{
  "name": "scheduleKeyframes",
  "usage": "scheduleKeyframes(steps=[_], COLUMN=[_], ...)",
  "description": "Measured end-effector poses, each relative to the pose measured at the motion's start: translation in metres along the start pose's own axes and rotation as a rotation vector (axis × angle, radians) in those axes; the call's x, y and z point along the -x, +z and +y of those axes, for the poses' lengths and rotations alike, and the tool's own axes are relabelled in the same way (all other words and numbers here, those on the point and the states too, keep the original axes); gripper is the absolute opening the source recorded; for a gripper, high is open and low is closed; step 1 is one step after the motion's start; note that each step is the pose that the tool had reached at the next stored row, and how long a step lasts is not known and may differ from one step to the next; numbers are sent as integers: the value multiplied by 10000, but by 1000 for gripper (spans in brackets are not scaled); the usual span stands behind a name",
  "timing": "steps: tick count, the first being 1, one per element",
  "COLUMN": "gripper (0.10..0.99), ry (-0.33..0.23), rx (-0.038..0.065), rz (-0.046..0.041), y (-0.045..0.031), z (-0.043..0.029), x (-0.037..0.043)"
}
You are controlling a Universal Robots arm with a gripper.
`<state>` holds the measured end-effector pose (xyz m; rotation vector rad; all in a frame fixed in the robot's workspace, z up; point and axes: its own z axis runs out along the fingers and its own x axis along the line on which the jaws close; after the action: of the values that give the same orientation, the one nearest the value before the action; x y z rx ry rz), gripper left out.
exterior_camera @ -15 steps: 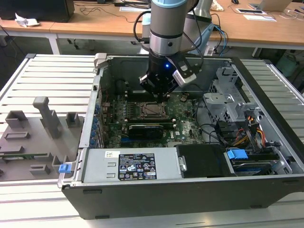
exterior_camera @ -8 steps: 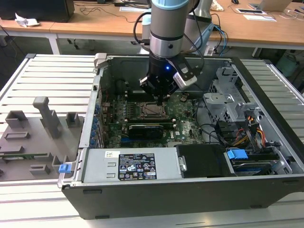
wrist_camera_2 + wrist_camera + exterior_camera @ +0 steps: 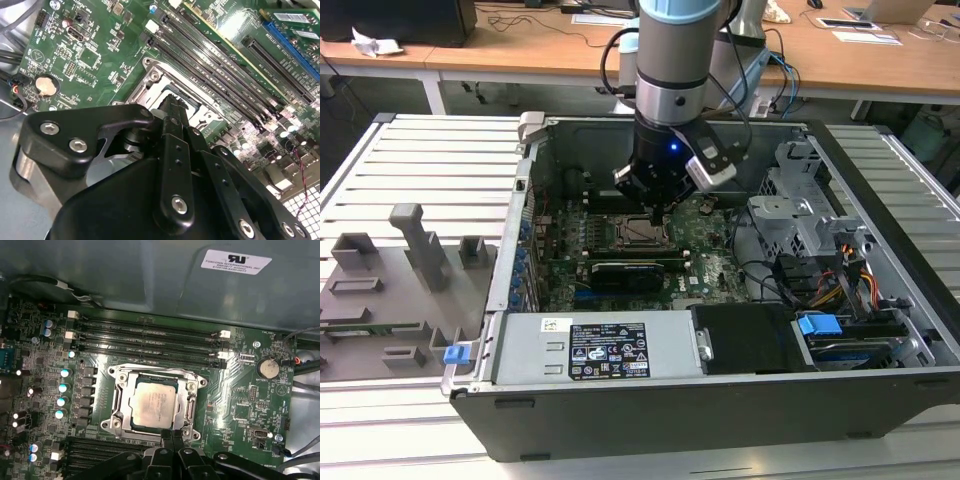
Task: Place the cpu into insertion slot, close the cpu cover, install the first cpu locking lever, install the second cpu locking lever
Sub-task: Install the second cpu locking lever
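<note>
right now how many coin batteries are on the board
1. The battery sits on the board, apart from the socket. The gripper covers part of the board, so another may be hidden.

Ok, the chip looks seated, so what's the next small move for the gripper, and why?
Probably ease the gripper down onto the slot edge just under its tip. In the first wrist view the cpu already lies in the slot with the cover flat around it, and the gripper hovers shut and empty at that edge. I can't tell whether either lever is latched.
</note>
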<state>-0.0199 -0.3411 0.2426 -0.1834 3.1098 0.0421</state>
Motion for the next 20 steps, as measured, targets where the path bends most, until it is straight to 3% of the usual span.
scheduleKeyframes(steps=[11,20], gripper=[110,110], ry=[-2,-2], rx=[-1,-1], rz=[1,1], y=[-52,-55], z=[-28,-114], x=[-1,-12])
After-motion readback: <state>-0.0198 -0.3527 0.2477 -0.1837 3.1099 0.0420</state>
